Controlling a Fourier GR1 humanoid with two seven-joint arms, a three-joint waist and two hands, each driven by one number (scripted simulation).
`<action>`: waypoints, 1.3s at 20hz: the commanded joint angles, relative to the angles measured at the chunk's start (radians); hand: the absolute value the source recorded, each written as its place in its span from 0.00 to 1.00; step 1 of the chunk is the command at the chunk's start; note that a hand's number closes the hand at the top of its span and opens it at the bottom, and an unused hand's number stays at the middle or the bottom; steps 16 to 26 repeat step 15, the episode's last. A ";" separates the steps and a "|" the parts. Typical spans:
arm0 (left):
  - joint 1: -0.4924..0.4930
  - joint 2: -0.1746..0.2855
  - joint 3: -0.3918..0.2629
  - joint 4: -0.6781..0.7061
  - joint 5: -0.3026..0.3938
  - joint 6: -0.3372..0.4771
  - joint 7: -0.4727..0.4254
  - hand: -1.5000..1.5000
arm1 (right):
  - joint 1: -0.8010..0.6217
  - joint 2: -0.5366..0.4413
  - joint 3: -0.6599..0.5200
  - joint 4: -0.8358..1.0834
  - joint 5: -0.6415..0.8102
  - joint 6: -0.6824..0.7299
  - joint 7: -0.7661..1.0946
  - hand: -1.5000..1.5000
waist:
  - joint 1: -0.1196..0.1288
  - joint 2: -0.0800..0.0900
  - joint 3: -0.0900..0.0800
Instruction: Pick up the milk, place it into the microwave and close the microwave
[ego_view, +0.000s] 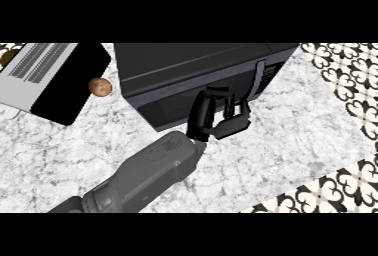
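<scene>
Left hand (221, 122), fingers bent and holding nothing, touches the front of the microwave (184, 62); door shut, inside hidden.

Bench (295, 130) of smooth grey-white marbled stone, microwave (170, 60) in smooth matt black casing, hand (232, 125) of black plastic with slight sheen, forearm (148, 175) smooth matt grey, ribbed silvery metal appliance (33, 75) with black panel (74, 75)

The microwave (184, 70) is black, the counter (295, 150) white-grey marble; black-and-white ornate tiles (347, 75) lie right, a brown ball (100, 86) and grey-black appliance (44, 75) left.
</scene>
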 joint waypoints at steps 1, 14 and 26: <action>-0.069 0.000 0.034 0.072 0.030 -0.020 0.018 1.00 | -0.028 -0.018 -0.008 0.041 -0.031 0.030 -0.007 0.00 | 0.001 0.011 -0.002; -0.100 0.000 0.000 0.084 0.074 -0.017 -0.009 1.00 | -0.083 -0.061 -0.005 0.120 -0.070 0.064 0.022 0.00 | -0.003 0.012 -0.001; -0.099 0.000 -0.002 0.091 0.078 -0.026 -0.006 1.00 | -0.086 -0.053 -0.001 0.130 -0.075 0.066 0.021 0.00 | 0.006 0.016 0.000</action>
